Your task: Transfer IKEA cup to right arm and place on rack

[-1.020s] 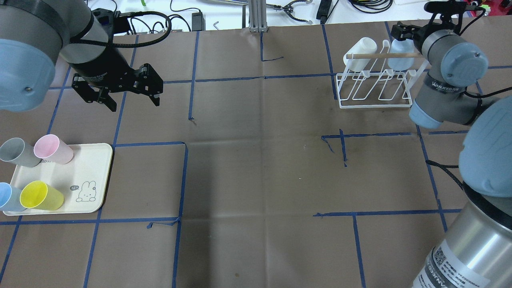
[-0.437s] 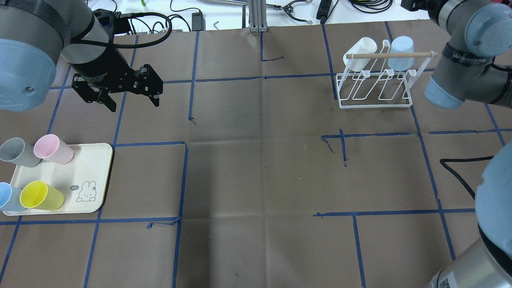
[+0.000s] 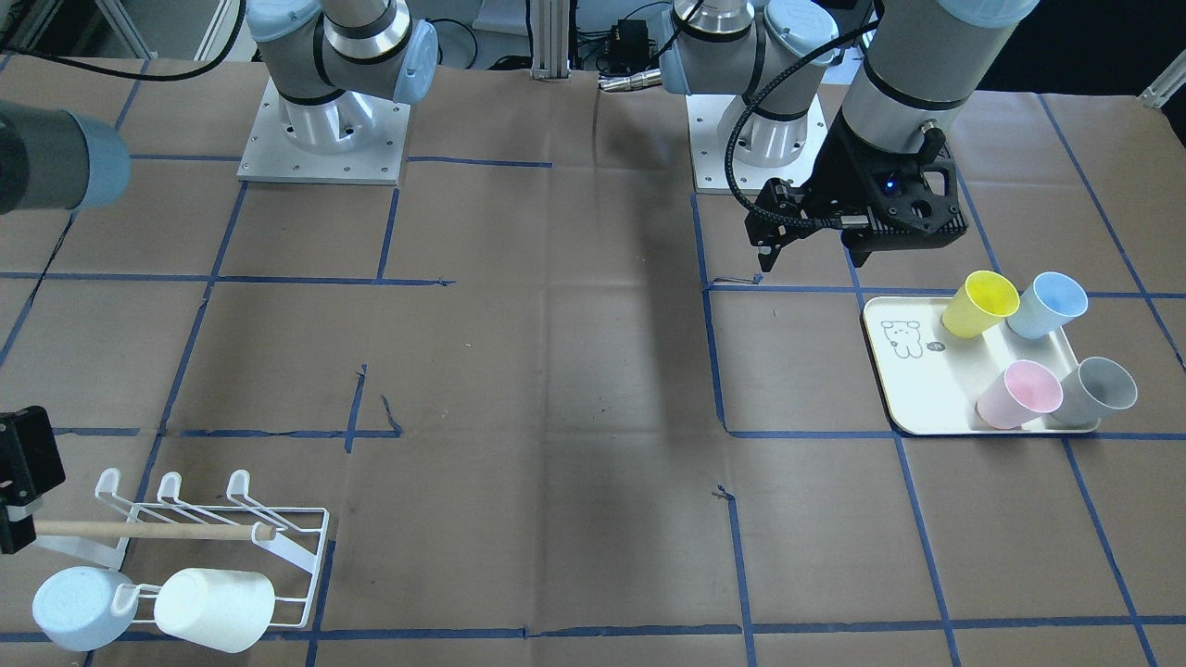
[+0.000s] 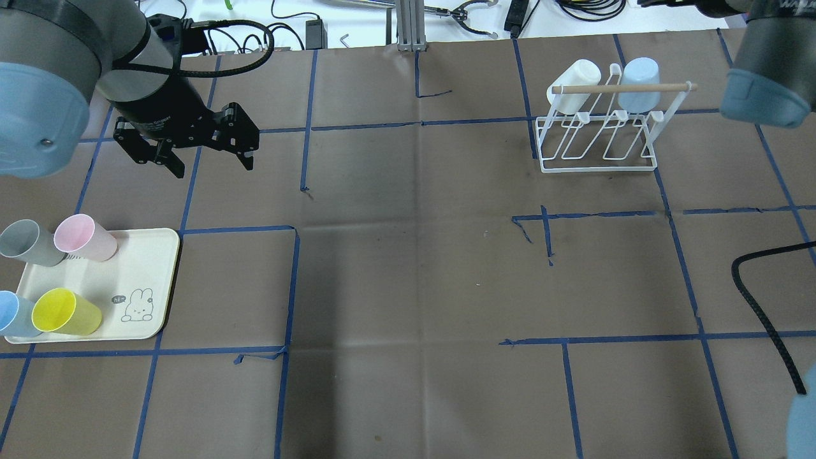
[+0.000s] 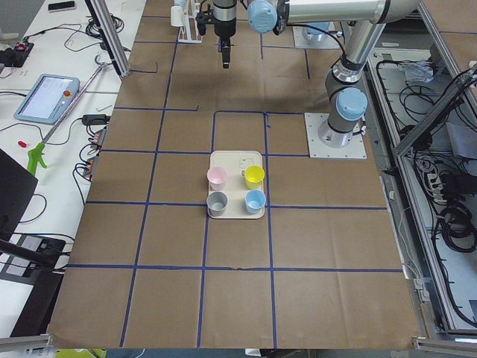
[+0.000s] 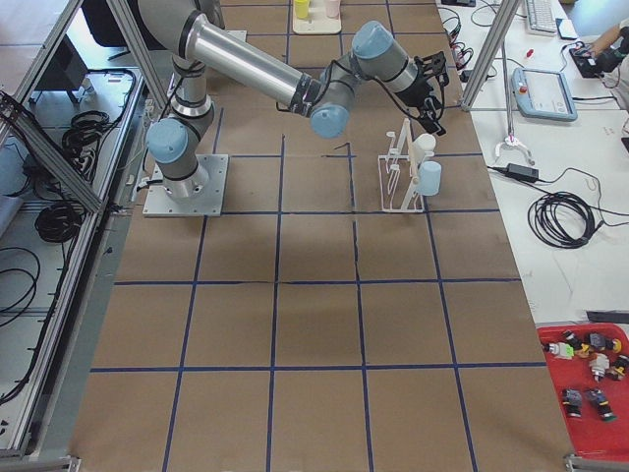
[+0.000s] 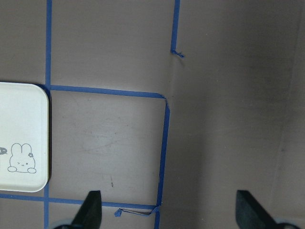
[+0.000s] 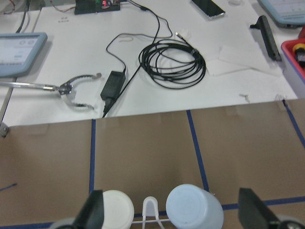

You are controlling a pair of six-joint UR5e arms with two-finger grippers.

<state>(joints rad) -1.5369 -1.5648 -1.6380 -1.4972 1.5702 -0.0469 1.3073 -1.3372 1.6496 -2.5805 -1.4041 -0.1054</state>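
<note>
The white wire rack (image 4: 598, 169) stands at the far right of the table. A white cup (image 4: 577, 76) and a pale blue cup (image 4: 639, 83) hang on it behind the wooden dowel (image 4: 621, 88). My right gripper (image 8: 171, 212) is open and empty, raised above and beyond the rack; its wrist view looks down on both cups. In the overhead view it is almost off the top right edge. My left gripper (image 4: 197, 153) is open and empty, hovering above the table beyond the cream tray (image 4: 137, 268). Grey (image 4: 25, 242), pink (image 4: 83, 237), blue (image 4: 11, 313) and yellow (image 4: 64, 312) cups lie on the tray.
Blue tape lines grid the brown paper table cover. A white bench with coiled cables (image 8: 171, 62) and a power adapter lies past the table's far edge. A black cable (image 4: 762, 306) hangs at the right side. An aluminium post (image 4: 408, 25) stands at the far middle.
My right arm has drawn back from the pale blue cup on the rack, up and to the far right. The cup stays on the rack. The left arm has not moved.
</note>
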